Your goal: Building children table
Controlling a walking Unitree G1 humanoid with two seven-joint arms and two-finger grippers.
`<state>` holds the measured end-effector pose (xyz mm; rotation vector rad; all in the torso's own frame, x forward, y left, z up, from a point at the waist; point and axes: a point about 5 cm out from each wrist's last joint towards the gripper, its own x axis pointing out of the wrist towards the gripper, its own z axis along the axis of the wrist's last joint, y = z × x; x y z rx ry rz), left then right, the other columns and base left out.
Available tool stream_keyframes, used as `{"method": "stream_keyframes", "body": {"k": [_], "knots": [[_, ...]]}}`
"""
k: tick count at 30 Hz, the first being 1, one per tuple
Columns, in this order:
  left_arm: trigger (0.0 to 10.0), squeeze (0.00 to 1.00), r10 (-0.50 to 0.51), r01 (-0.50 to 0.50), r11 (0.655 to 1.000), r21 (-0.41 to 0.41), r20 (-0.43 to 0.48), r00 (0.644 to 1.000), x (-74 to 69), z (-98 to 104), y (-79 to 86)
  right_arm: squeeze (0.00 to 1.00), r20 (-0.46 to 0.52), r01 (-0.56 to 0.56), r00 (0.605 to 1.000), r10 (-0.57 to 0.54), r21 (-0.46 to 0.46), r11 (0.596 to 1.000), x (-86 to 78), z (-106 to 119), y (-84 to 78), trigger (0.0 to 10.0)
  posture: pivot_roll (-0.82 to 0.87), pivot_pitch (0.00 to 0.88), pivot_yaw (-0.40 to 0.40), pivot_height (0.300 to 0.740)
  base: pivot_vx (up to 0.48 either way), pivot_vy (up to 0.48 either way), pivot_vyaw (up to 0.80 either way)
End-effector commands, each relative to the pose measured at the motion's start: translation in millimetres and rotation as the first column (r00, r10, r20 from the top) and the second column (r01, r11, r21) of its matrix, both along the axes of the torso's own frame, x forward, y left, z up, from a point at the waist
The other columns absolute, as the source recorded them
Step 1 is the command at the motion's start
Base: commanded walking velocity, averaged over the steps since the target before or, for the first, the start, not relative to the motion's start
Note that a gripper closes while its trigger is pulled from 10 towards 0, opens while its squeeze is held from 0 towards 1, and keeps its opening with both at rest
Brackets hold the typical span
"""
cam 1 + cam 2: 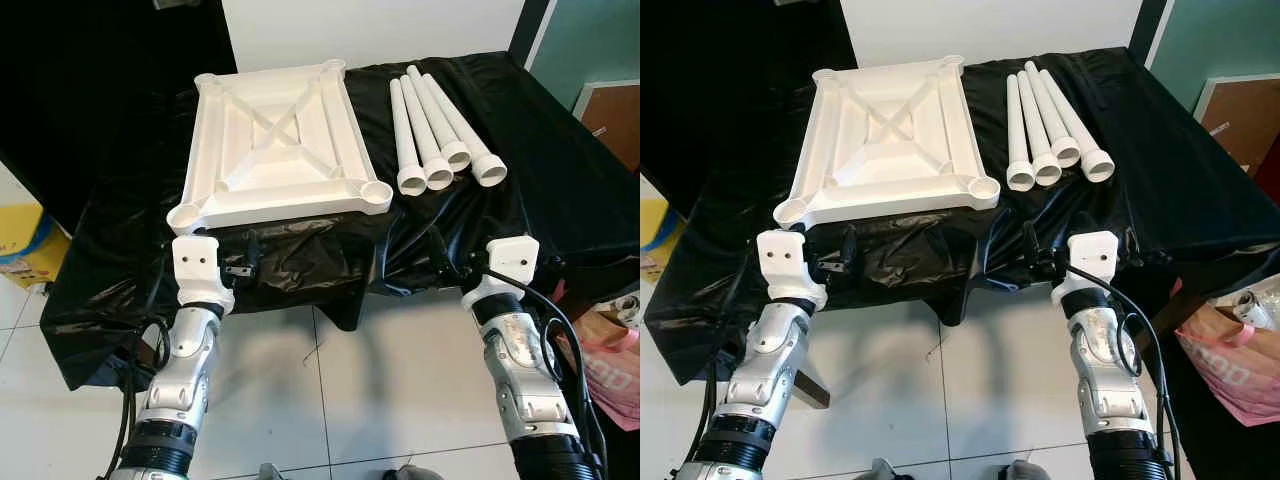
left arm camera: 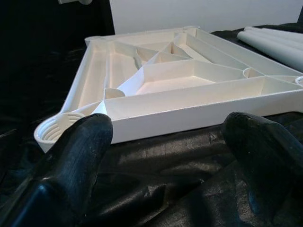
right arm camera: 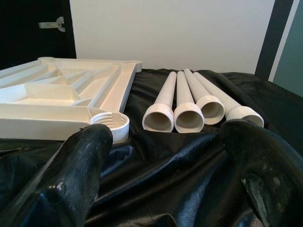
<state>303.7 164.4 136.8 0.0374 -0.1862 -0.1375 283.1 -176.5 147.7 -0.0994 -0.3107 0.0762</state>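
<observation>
A white children's table top (image 1: 275, 140) lies upside down on the black-draped surface, its ribs and threaded corner sockets facing up. To its right, several white tube legs (image 1: 440, 130) lie side by side with their threaded ends toward me. My left gripper (image 2: 165, 137) is open and empty, low at the cloth's front edge, pointing at the top's near-left socket (image 2: 54, 130). My right gripper (image 3: 165, 142) is open and empty too, at the front edge facing the legs (image 3: 182, 111) and the top's near-right socket (image 3: 113, 124).
The black cloth (image 1: 560, 170) hangs over the surface's front edge toward the white tiled floor (image 1: 400, 380). A pink bag (image 1: 1230, 360) stands at the right and a yellow box (image 1: 20, 235) at the left. Behind the surface are a white wall and a dark door.
</observation>
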Motion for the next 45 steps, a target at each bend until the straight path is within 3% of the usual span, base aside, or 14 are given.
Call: {"method": "stream_keyframes", "body": {"k": [1,7,16,23,33,40,45], "knots": [[10.0,0.0,0.002,-0.002,1.0,0.01,0.004,1.0,3.6,11,5.7,0.0,0.021,-0.007,1.0,0.008,-0.021,1.0,-1.1,5,-2.6,10.0,-0.12,0.155,0.033,0.74,0.0,0.0,0.0],[10.0,0.0,-0.025,0.025,1.0,-0.001,-0.019,0.999,1.0,12,6.1,0.0,0.017,0.004,1.0,-0.004,-0.032,0.999,-3.9,6,-9.7,10.0,-0.12,0.18,0.04,0.74,0.0,0.0,0.0],[10.0,0.0,-0.022,0.022,1.0,0.008,-0.023,0.999,13.0,13,8.7,0.0,0.026,0.015,1.0,-0.014,-0.037,0.999,-7.2,8,-6.0,10.0,-0.16,0.195,0.059,0.74,0.0,0.0,0.0],[10.0,0.0,-0.016,0.016,1.0,0.024,-0.024,1.0,11.0,15,14.1,0.0,0.033,0.001,0.999,0.0,-0.031,1.0,-6.3,12,-2.9,10.0,-0.13,0.19,0.045,0.74,0.0,0.0,0.0],[10.0,0.0,-0.097,0.096,0.995,-0.011,-0.011,0.995,10.2,14,-12.3,0.0,0.054,0.027,0.998,-0.025,-0.034,0.999,0.5,15,-9.4,10.0,-0.13,0.124,0.07,0.74,0.0,0.0,0.0],[10.0,0.0,-0.128,0.128,0.992,-0.019,0.004,0.992,14.5,21,-11.5,0.0,0.071,0.032,0.997,-0.03,-0.027,0.999,0.5,18,-4.7,10.0,-0.14,0.104,0.064,0.74,0.0,0.0,0.0],[10.0,0.0,-0.165,0.167,0.986,-0.029,0.053,0.985,15.5,35,-14.3,0.0,0.11,0.02,0.994,-0.019,-0.012,1.0,9.6,30,4.1,10.0,-0.11,0.049,0.05,0.74,0.0,0.0,0.0]]}}
